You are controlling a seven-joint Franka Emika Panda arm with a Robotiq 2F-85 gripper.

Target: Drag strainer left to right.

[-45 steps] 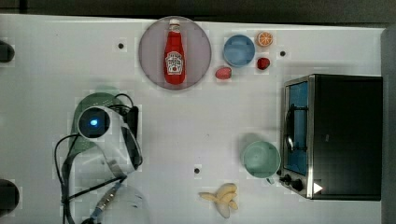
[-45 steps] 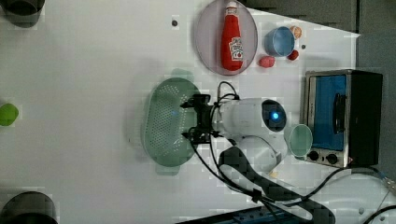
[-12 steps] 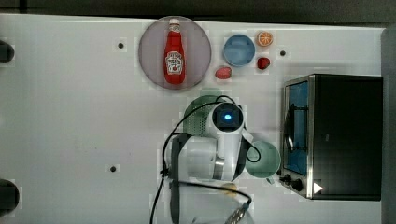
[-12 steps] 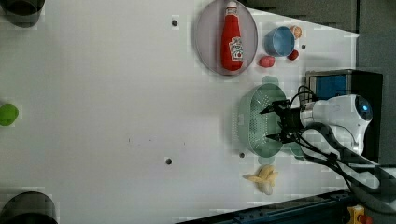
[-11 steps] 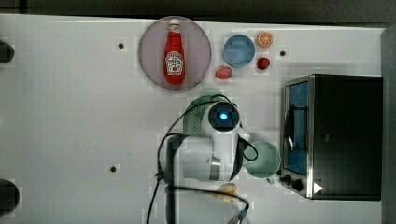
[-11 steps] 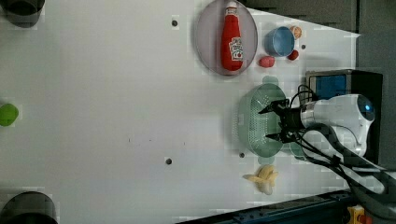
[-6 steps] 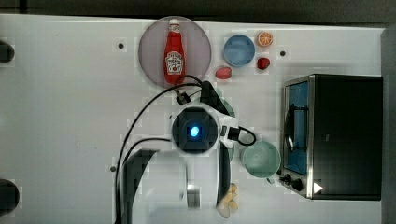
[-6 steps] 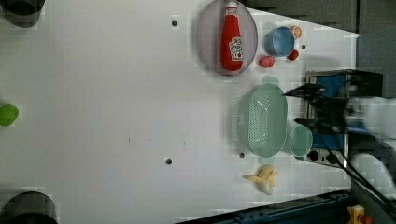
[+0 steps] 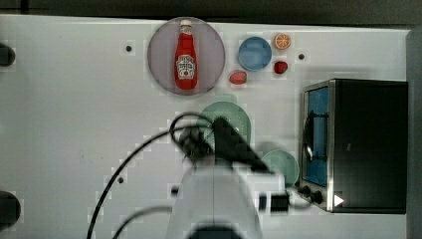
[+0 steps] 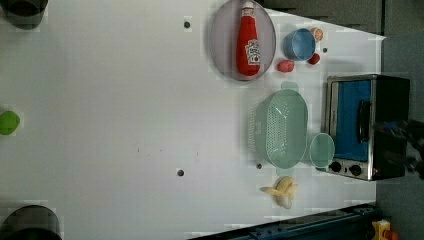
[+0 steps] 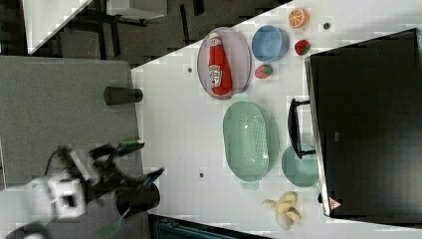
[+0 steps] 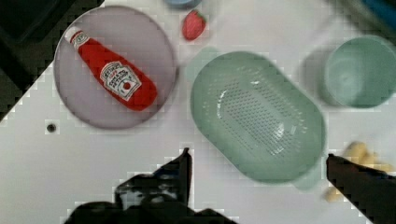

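The large pale mint-green plastic oval strainer (image 10: 280, 128) sits flat on the white table (image 10: 110, 115), hole-dotted base up to the camera, and nothing is touching it. In the left view it lies toward the left view's right, just below the round grey plate (image 10: 242, 40) that carries a red ketchup bottle (image 10: 248, 44) lying on its side. Beside the strainer, on the left view's right, stands a small round mint-green cup (image 10: 321, 150), close against the strainer's rim, and beyond the cup is the silver toaster oven with a blue glass door (image 10: 365, 125).

And the hand (image 12: 259, 163) is wide open, fingers spread far apart with nothing between them. In the wrist view one dark finger (image 12: 180, 170) stands clear of the strainer's rim on one side and the other finger pokes in near a peeled yellow banana (image 12: 357, 154); the strainer (image 12: 257, 114) sits between them but lower, well apart from the hand. In the right view the hand (image 11: 132, 162) is away over the table's edge, far off from the strainer (image 11: 246, 139).

In the top view the white arm (image 9: 224, 199) covers part of the strainer (image 9: 224, 114). Up by the plate: a blue bowl (image 10: 299, 44), a small red-pink fruit (image 10: 285, 66), a strawberry (image 10: 313, 59) and an orange half (image 10: 316, 34). The banana (image 10: 282, 192) lies just below the strainer in the left view.
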